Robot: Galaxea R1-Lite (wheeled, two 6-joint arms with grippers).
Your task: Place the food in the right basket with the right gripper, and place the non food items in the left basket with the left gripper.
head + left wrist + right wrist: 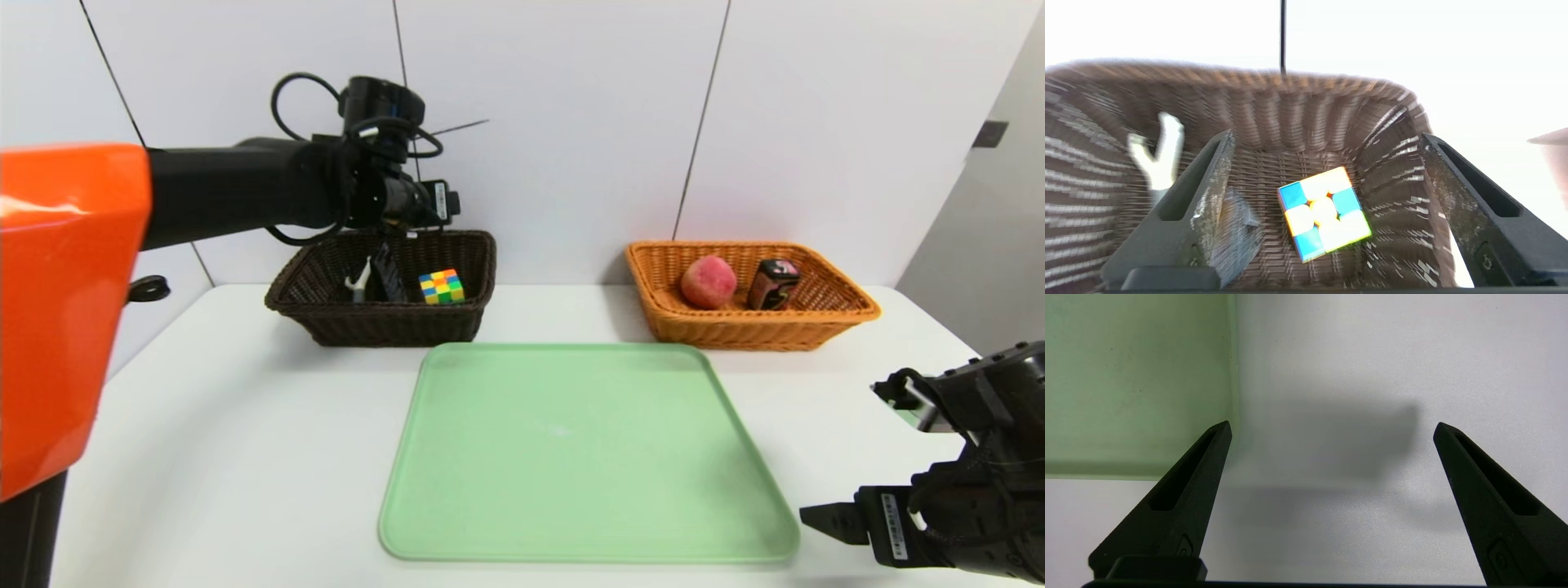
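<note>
My left gripper [402, 230] hangs over the dark brown left basket [384, 327], fingers spread wide and holding nothing. In the left wrist view this gripper [1327, 136] is open above a multicoloured puzzle cube [1325, 212], which lies loose on the basket floor [1274, 122]. From the head view the cube [442, 287] rests by the basket's right wall. A white object [359, 283] and a dark grey object [1237, 228] share that basket. The orange right basket [735, 331] holds a peach [708, 282] and a small dark packet [771, 283]. My right gripper [845, 451] is parked open at the near right.
A bare green tray [571, 457] lies mid-table between me and the baskets. In the right wrist view, the open gripper [1333, 425] sits over the white table beside the tray's corner [1126, 375]. A white wall stands close behind both baskets.
</note>
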